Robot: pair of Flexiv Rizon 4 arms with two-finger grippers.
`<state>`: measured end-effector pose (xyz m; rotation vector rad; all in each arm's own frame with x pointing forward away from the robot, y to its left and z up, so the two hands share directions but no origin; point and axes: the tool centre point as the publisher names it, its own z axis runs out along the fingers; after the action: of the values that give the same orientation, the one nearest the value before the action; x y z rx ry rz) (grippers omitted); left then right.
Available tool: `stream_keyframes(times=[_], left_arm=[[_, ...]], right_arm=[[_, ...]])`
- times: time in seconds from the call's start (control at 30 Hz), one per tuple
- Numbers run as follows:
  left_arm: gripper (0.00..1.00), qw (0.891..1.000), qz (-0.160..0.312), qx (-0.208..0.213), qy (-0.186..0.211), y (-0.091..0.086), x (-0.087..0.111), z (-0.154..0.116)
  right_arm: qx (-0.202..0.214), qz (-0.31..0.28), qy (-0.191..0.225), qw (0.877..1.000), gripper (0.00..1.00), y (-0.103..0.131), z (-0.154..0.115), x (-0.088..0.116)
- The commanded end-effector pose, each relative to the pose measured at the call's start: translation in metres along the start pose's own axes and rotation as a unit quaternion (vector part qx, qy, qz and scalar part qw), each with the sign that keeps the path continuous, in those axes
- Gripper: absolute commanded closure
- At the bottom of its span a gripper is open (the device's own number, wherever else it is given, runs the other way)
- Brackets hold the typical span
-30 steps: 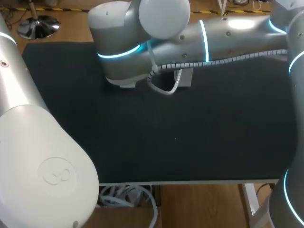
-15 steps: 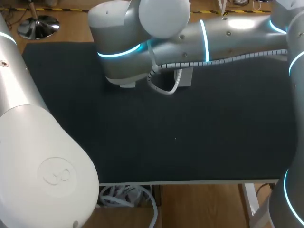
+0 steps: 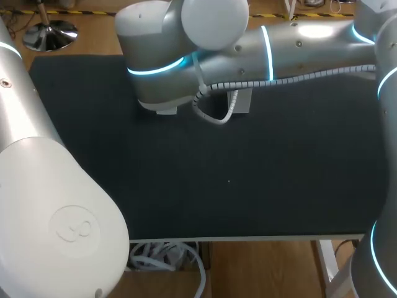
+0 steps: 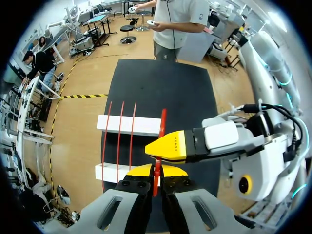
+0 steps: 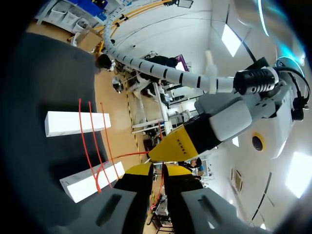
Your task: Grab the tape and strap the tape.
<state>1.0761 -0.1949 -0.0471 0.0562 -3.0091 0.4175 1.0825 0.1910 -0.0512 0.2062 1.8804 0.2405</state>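
Thin red tape (image 4: pixel 162 122) runs in several strands across two white bars (image 4: pixel 127 125) (image 4: pixel 113 172) on the black table. My left gripper (image 4: pixel 156 171) is shut on the loose strand high above the table. The yellow fingertip (image 4: pixel 171 146) of my right gripper crosses right ahead of it, on the same strand. In the right wrist view my right gripper (image 5: pixel 157 169) has its tips close together on the red tape (image 5: pixel 102 173), with the left gripper's fingertip (image 5: pixel 179 143) against it. Both grippers are hidden under my right arm (image 3: pixel 279 49) in the head view.
Only corners of the white bars (image 3: pixel 164 110) (image 3: pixel 243 101) show under the right arm in the head view, at the back of the black table (image 3: pixel 248 180). My left arm (image 3: pixel 56 217) fills the near left corner.
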Motion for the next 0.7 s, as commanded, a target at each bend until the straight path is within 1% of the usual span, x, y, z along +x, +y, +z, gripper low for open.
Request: stream_keyframes(times=[0.03, 0.2, 0.27, 0.37, 0.53, 0.7], left_arm=[[1.00, 1.000, 0.000, -0.002, 0.000, -0.001, 0.000, -0.001], [1.00, 1.000, 0.000, -0.002, 0.000, -0.001, 0.000, -0.001], [1.00, 1.000, 0.000, -0.002, 0.000, -0.001, 0.000, -0.001], [1.00, 1.000, 0.000, -0.002, 0.000, -0.001, 0.000, -0.001], [1.00, 1.000, 0.000, -0.002, 0.000, -0.001, 0.000, -0.001], [1.00, 1.000, 0.000, -0.002, 0.000, -0.001, 0.000, -0.001]], right_arm=[[-0.003, 0.000, 0.005, 1.000, 0.91, -0.002, -0.005, -0.003], [-0.004, 0.004, 0.004, 1.000, 0.90, -0.003, -0.006, -0.005], [-0.008, 0.007, 0.008, 1.000, 0.87, -0.002, -0.009, -0.007], [-0.016, 0.010, 0.009, 1.000, 0.87, 0.000, -0.016, -0.008], [-0.035, 0.005, 0.024, 0.999, 0.85, 0.001, -0.027, -0.005], [-0.054, 0.011, 0.048, 0.997, 0.87, -0.003, -0.044, -0.003]])
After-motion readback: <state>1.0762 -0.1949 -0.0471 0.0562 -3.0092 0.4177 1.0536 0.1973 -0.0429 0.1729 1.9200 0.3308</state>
